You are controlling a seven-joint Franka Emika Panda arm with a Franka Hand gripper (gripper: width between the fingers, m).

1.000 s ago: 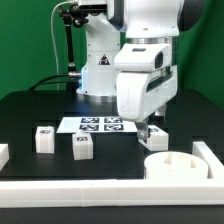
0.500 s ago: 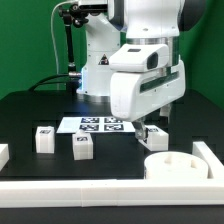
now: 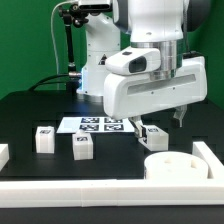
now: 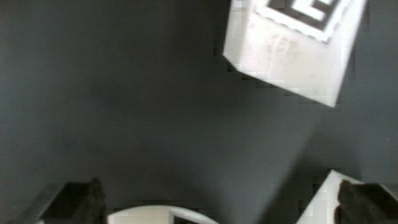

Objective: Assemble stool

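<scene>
step in hand: the arm is apparently lining up a pick of a stool part (I am judging only from where the hand is hanging)
far-left leg: is standing on the table, well apart from the arm; best left alone for now
second leg: is standing near the first, untouched
marker board: is lying flat behind them; the fingers should be keeping off it
third leg: is sitting below the hand, near the seat; the descent should be going straight down, the jaws straddling the part squarely so nothing is nudging it
seat: is lying at the exterior view's right, beside the border rail
gripper: is hovering spread wide, gripping nothing and touching nothing; in the wrist view both fingertips are showing with the seat's edge between them
</scene>
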